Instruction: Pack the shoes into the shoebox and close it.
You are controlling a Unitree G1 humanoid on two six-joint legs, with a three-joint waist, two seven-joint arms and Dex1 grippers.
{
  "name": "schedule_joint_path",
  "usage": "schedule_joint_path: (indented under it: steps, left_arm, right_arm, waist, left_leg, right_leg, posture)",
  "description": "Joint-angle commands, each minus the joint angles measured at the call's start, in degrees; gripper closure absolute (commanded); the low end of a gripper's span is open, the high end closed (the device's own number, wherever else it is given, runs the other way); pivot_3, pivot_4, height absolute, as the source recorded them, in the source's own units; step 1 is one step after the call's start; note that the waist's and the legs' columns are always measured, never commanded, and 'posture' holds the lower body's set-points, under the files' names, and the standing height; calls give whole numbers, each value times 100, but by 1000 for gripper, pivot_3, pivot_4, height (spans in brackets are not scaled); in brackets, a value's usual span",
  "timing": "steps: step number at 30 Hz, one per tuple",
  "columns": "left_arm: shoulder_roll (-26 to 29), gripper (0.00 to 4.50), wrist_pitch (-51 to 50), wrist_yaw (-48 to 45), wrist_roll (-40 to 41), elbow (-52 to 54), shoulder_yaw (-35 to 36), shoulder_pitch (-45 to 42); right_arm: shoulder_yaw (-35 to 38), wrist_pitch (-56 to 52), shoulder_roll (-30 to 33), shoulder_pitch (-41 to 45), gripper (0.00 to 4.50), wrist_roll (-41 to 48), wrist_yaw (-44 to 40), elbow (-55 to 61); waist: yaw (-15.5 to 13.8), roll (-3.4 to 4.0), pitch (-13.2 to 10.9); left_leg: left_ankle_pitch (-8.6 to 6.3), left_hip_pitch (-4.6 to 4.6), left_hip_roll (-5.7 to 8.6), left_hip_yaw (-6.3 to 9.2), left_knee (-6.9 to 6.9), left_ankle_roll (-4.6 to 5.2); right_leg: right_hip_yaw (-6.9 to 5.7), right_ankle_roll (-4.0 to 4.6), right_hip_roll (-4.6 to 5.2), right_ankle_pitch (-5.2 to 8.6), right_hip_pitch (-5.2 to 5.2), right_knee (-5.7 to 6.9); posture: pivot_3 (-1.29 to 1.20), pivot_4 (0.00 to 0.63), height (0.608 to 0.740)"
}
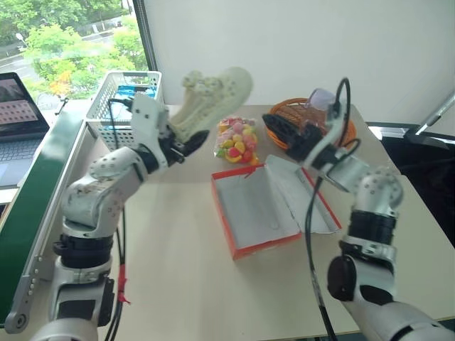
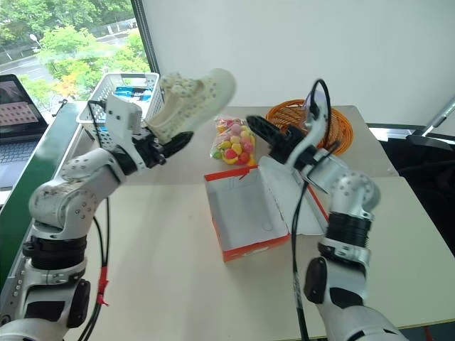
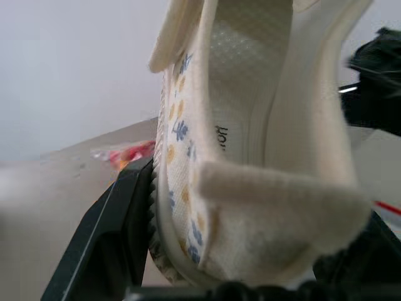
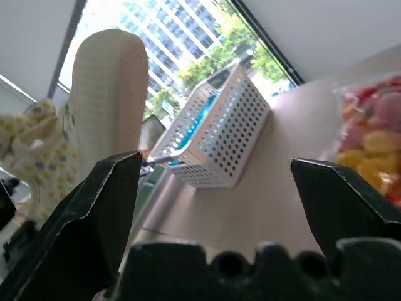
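Observation:
My left gripper [image 1: 186,144] is shut on the heel end of a cream-white flower-print shoe [image 1: 213,94] and holds it in the air, toe up, over the table's back left. In the left wrist view the shoe [image 3: 263,157] sits between my two black fingers [image 3: 119,226]. The red-orange shoebox [image 1: 267,248] lies open on the table's middle, white inside and with nothing in it, and its lid [image 1: 310,193] is folded out to the right. Above the lid's far end my right gripper [image 1: 288,135] stands open and holds nothing, pointing toward the raised shoe [image 4: 106,94].
A bag of coloured sweets [image 1: 238,139] lies just behind the box. A round orange woven basket [image 1: 316,117] stands at the back right, a white lattice basket [image 1: 122,99] at the back left. A laptop [image 1: 18,106] sits off the table's left edge.

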State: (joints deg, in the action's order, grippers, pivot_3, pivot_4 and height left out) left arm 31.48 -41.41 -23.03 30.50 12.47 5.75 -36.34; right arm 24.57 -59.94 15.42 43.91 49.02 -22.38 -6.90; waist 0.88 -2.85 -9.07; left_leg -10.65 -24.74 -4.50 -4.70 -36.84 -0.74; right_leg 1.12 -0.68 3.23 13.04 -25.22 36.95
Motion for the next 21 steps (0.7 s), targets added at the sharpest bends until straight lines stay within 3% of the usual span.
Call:
schedule_joint_path:
  steps: [1,10,14,21]
  left_arm:
    - [30,1599,439,-127,-153,48,193,-228]
    - [-722,1599,265,269,-331,926,-413,151]
    - [-1196,1599,172,495,-18,1315,-238,361]
    - [-1515,1599,58,684,-77,1532,-576,486]
  right_arm:
    - [-56,-195,147,3,0,352,-127,441]
    - [-345,-476,10,43,0,881,-64,909]
    - [-307,-495,-100,28,0,1302,-8,1167]
    - [-363,-155,-341,88,0,1401,249,1046]
  waist:
    - [25,1,-1]
    - [-13,1,-1]
    - [-12,1,-1]
    - [-3,1,-1]
  left_leg:
    - [0,0,0,-1,0,0]
    - [-1,-6,1,2,0,1]
    - [-1,-9,1,4,-2,1]
    - [0,1,3,8,-5,2]
  right_leg:
    - [3,0,0,0,-1,0]
    - [3,-5,1,-2,1,-7]
    - [2,-6,1,-2,0,-6]
    - [3,-6,-1,-2,8,-2]
  posture:
    - [0,150,740]
    - [0,150,740]
    - [0,150,740]
    - [0,150,740]
